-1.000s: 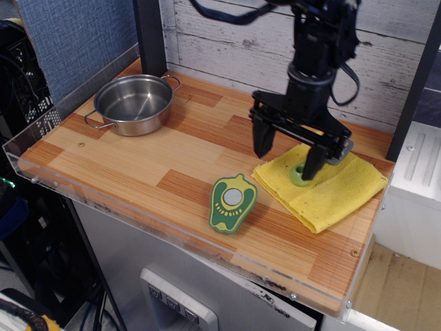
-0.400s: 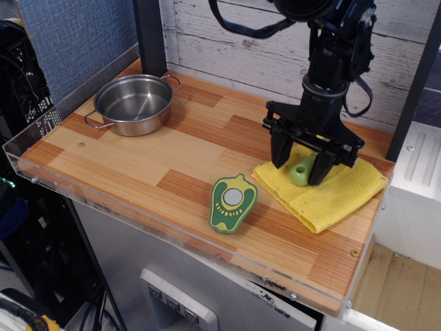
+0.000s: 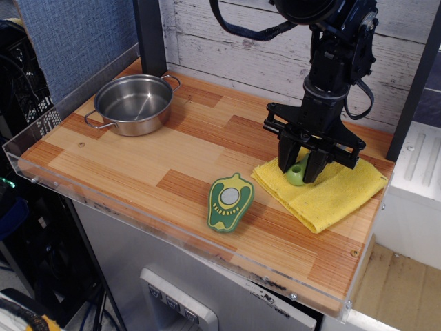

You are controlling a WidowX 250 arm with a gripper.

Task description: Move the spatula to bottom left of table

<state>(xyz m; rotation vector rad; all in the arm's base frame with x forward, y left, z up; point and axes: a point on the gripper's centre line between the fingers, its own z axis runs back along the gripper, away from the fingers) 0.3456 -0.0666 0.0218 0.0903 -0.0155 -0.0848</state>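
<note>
The spatula's lime-green handle point(image 3: 297, 172) lies on the yellow cloth point(image 3: 331, 189) at the right of the wooden table point(image 3: 138, 162). Its hole-end points toward the camera, and its grey blade is hidden behind the gripper. My black gripper point(image 3: 298, 167) comes straight down over the handle. One finger point(image 3: 284, 160) is on the handle's left side and the other on its right, both closed in against it. The spatula rests on the cloth.
A green-and-yellow pepper-shaped toy point(image 3: 229, 202) lies on the wood just left of the cloth. A steel pot point(image 3: 134, 103) with two handles stands at the back left. A clear acrylic rim point(image 3: 124, 207) edges the table's front and left sides.
The gripper moved right over the handle, came down, and its fingers narrowed from wide open to closed against the green handle. The pepper toy shifted slightly left.
</note>
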